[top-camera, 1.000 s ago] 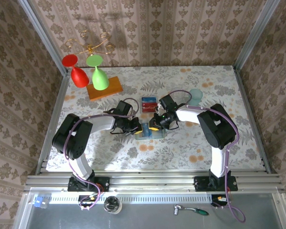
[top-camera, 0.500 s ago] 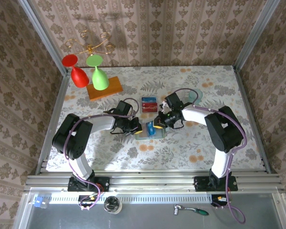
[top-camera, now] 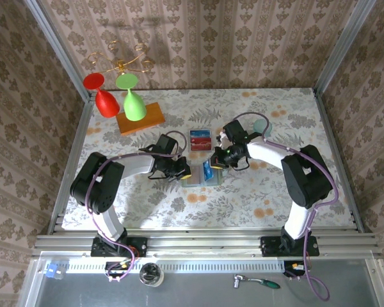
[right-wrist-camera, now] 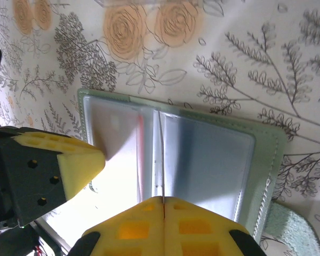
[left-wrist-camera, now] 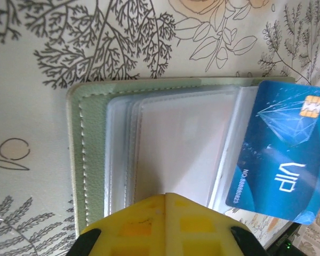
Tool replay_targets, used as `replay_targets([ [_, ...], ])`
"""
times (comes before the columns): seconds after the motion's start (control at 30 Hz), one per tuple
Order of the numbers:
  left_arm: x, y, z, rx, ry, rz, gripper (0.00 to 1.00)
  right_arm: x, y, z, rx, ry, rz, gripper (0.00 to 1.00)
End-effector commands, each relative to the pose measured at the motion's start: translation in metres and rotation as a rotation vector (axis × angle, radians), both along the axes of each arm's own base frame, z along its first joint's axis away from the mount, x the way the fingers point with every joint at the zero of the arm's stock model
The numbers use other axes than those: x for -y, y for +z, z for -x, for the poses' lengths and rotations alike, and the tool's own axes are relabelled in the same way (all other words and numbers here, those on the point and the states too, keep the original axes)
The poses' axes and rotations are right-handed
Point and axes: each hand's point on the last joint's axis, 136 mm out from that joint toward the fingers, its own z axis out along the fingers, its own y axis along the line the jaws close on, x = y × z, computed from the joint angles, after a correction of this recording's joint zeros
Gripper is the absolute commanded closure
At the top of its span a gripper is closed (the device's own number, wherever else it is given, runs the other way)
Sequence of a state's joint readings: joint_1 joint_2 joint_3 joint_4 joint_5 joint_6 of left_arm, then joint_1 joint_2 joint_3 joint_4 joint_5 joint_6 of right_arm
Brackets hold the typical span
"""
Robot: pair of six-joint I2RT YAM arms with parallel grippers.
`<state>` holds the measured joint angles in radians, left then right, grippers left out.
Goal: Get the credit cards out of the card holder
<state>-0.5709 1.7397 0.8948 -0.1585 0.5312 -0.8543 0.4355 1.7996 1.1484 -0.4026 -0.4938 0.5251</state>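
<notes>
While the left gripper [left-wrist-camera: 168, 216], pads together, pins the open card holder [left-wrist-camera: 90, 160] at the middle of the table [top-camera: 275, 192], the right gripper [right-wrist-camera: 162, 202] is clamped on the blue credit card [left-wrist-camera: 282, 160], standing on edge over the holder, long axis near-to-far, already out of its pocket.

One card [left-wrist-camera: 280, 160] over the card holder [left-wrist-camera: 90, 160]; other cards [top-camera: 199, 139] behind it.
</notes>
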Motion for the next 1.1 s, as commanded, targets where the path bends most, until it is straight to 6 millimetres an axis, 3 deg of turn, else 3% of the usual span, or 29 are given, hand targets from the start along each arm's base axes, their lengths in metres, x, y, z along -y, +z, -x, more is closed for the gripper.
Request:
replay_targets([
  [0.0, 0.001, 0.013, -0.008, 0.019, -0.015, 0.024, 0.95, 0.010, 0.020, -0.008, 0.087, 0.067, 0.071, 0.99],
  [0.47, -0.012, 0.022, -0.030, 0.037, 0.024, 0.065, 0.94, 0.031, 0.053, -0.041, 0.463, 0.569, 0.375, 1.00],
  [0.73, -0.030, 0.028, -0.047, 0.041, 0.052, 0.060, 0.94, 0.023, 0.072, -0.061, 0.618, 0.878, 0.494, 1.00],
  [1.07, -0.046, 0.035, -0.057, 0.044, 0.090, 0.057, 0.94, 0.008, 0.083, -0.103, 0.669, 1.063, 0.559, 1.00],
])
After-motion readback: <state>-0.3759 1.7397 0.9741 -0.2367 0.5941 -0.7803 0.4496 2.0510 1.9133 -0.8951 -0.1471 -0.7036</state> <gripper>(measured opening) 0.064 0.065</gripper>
